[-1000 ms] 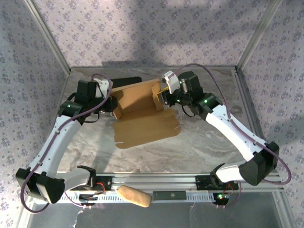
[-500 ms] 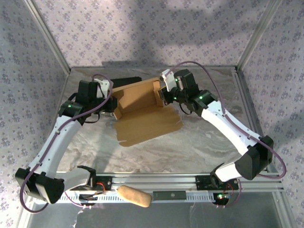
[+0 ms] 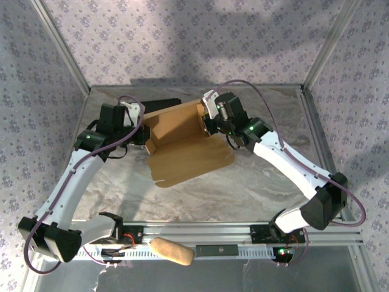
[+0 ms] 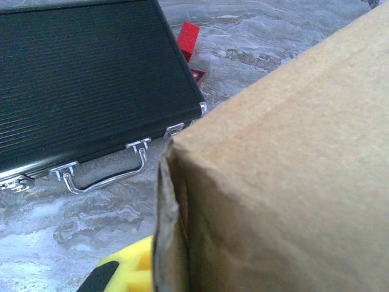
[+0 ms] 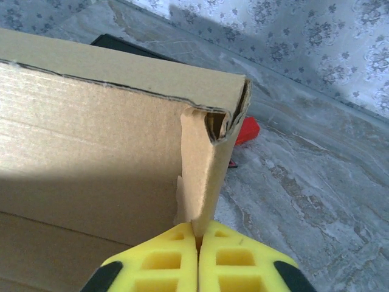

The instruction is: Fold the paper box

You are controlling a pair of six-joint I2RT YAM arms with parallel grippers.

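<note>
Brown corrugated cardboard makes up the paper box (image 3: pixel 185 149), a die-cut sheet near the far middle of the grey marbled desk (image 3: pixel 261 182). Its back wall and two side walls stand up, and its wide front panel lies flat toward the arms. It sits just in front of a black ribbed rectangular case (image 3: pixel 159 104) with chrome latches. A small red block (image 5: pixel 246 129) lies on the desk behind the box's right corner.

The right tool (image 5: pixel 197 236) is pressed together on the thin edge of the right side flap, the board nipped between its yellow pads just below the ragged top corner. The left tool (image 3: pixel 144 135) is also pressed together, at the left wall. In the left wrist view one yellow finger (image 4: pixel 124 275) sits against that wall's raw edge, so it appears to pinch the wall, though its partner is hidden behind the board.

The sheet looks light and stiff across each panel, and will likely hinge only along its scored creases and spring back if let go. The matte surface should grip well, but edges crush and tear easily. The best holds are flap edges close to a crease, one on each side. Pushed from one side only, so light a sheet would probably slide on the smooth desk.
</note>
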